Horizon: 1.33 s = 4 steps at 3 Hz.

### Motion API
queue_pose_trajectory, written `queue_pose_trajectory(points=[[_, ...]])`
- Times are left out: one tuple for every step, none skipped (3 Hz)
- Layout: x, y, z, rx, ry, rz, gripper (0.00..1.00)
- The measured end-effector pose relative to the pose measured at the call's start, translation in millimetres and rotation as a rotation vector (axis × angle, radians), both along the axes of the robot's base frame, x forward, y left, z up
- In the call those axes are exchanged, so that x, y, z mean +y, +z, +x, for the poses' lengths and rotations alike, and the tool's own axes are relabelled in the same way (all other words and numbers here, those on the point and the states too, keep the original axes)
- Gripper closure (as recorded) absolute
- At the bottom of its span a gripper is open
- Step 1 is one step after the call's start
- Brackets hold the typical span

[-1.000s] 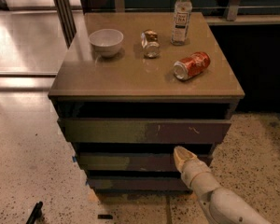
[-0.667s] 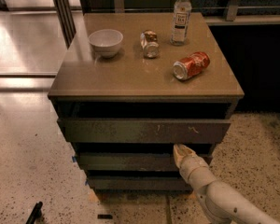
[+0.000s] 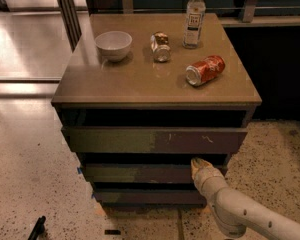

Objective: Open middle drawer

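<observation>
The middle drawer (image 3: 140, 174) is the plain dark brown front in the middle of the cabinet, under the taller front with pale scratch marks (image 3: 155, 140) and above the thinnest front (image 3: 145, 197). It sits about flush with the others, and its inside is hidden. My gripper (image 3: 199, 165) comes in from the lower right on a pale arm (image 3: 250, 214). Its tip is at the top edge of the middle drawer's front, near the right end, in the dark gap under the scratched front.
On the cabinet's top (image 3: 140, 84) stand a white bowl (image 3: 113, 45), a small tipped can (image 3: 161, 47), a water bottle (image 3: 192, 18) and a red can on its side (image 3: 205, 70). Speckled floor surrounds the cabinet. A dark wall unit is at the right.
My gripper has moved a little down and to the right, and tilted, at the top edge of the middle drawer's front. The drawer fronts have not visibly moved.
</observation>
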<state>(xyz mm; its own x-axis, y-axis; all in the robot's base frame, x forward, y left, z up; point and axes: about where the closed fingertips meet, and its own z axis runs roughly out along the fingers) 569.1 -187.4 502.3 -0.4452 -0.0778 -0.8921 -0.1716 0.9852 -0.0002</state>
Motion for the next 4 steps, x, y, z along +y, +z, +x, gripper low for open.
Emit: queue_pose_trajectory(points=[[-4, -9, 8, 0.033, -0.029, -0.050, 1.00], [-3, -10, 9, 0.035, -0.031, -0.050, 1.00], [-3, -11, 13, 0.028, -0.048, -0.055, 1.00], [-4, -27, 58, 0.008, -0.130, -0.101, 1.00]])
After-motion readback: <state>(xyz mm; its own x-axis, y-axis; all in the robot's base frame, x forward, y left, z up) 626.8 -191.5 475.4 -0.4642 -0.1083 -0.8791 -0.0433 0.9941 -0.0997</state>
